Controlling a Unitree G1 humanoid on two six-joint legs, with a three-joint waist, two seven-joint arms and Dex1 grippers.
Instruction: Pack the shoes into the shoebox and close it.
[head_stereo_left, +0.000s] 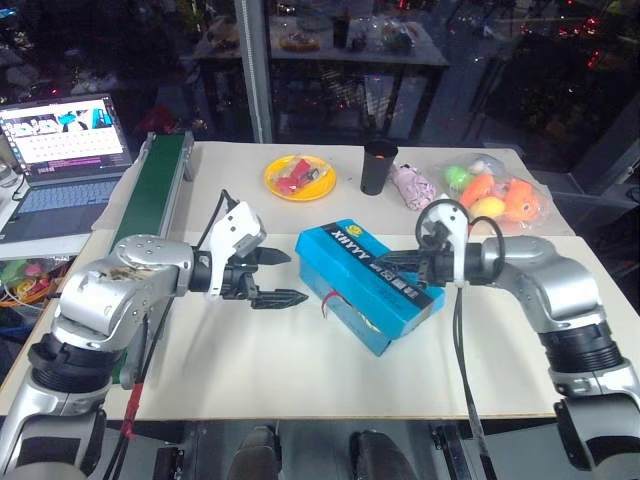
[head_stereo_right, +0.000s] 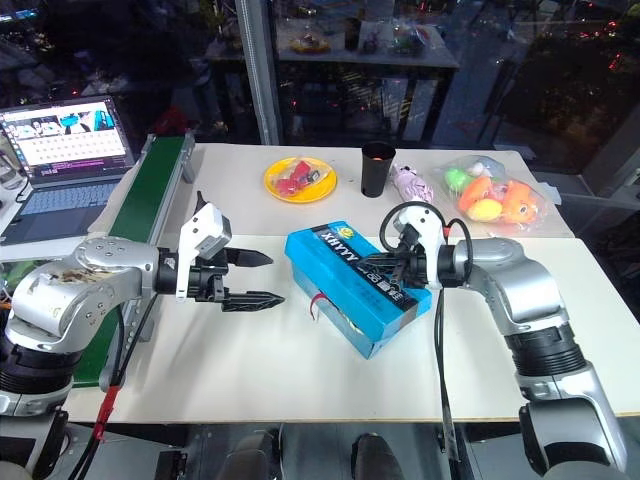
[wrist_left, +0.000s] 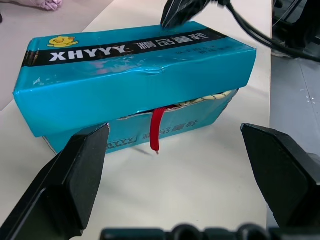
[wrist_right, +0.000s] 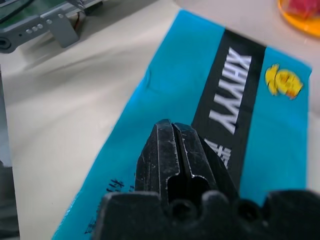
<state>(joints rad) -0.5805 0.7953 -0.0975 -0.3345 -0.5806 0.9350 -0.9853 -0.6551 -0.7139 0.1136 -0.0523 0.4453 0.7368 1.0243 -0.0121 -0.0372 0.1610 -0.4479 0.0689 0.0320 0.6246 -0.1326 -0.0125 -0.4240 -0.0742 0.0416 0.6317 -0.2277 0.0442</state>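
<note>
The blue shoebox (head_stereo_left: 365, 285) lies slantwise in the middle of the white table, its lid (wrist_left: 135, 75) down but slightly gaping along the front. Through that gap show a cream embroidered edge of the shoes (wrist_left: 210, 98) and a red strap (wrist_left: 156, 130) hanging out over the box wall. My left gripper (head_stereo_left: 290, 277) hovers open just left of the box, with its fingers (wrist_left: 75, 175) spread much less than the box's long side and nothing between them. My right gripper (head_stereo_left: 385, 262) is shut and empty, with its tip (wrist_right: 170, 130) just above the lid by the black lettered band.
Behind the box stand a yellow plate (head_stereo_left: 298, 178) with small red pieces, a black cup (head_stereo_left: 379, 167), a pink item (head_stereo_left: 410, 187) and a bag of colourful toys (head_stereo_left: 495, 195). A green conveyor (head_stereo_left: 160, 180) and a laptop (head_stereo_left: 62, 150) are at the left.
</note>
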